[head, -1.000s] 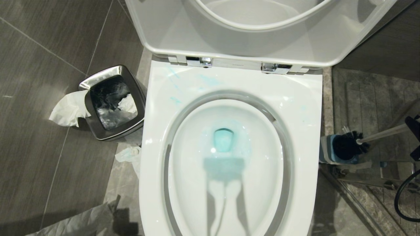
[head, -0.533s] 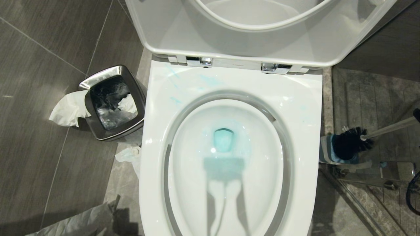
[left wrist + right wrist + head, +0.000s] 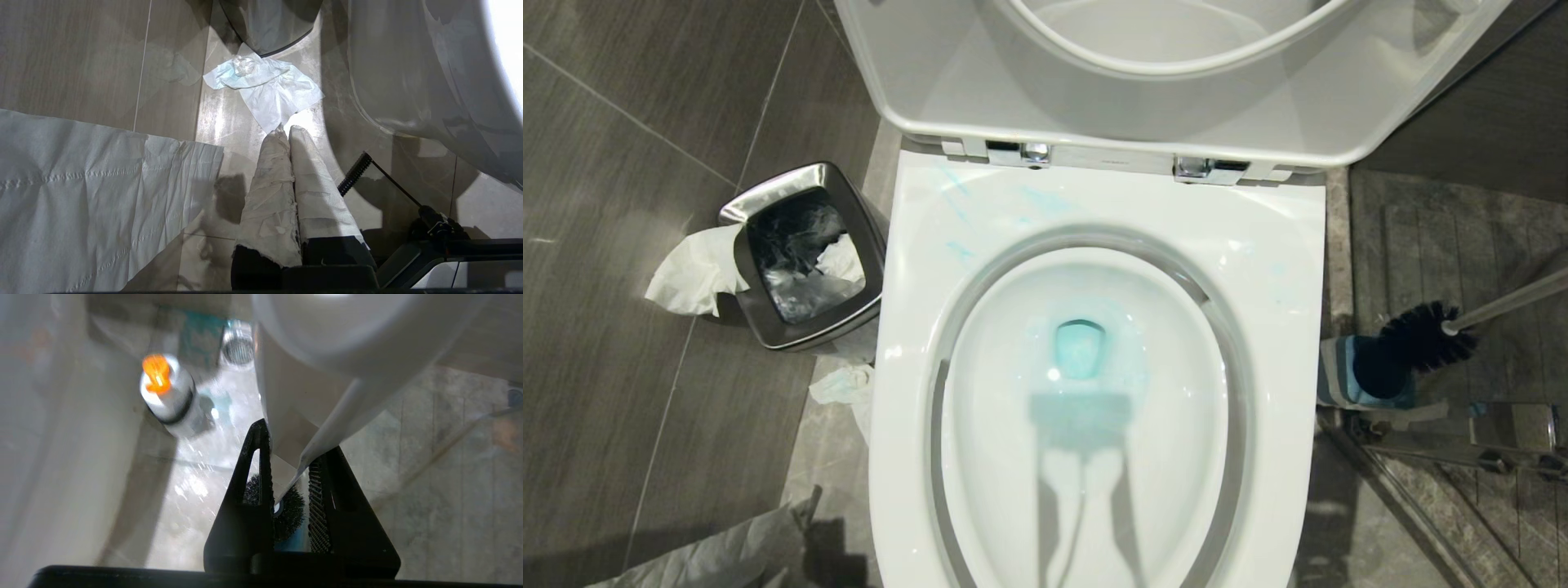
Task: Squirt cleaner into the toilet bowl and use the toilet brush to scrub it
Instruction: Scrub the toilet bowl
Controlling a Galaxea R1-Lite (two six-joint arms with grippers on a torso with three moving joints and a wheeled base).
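Pinching the toilet brush (image 3: 327, 433) handle, the right gripper (image 3: 288, 457) holds its bristles above the holder (image 3: 1347, 376).

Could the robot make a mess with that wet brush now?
Maybe. The toilet brush hangs above its holder, off to the side of the toilet bowl, so it could drip on the floor on the way over. The right gripper pinches only the thin handle, so the brush might swing or slip.
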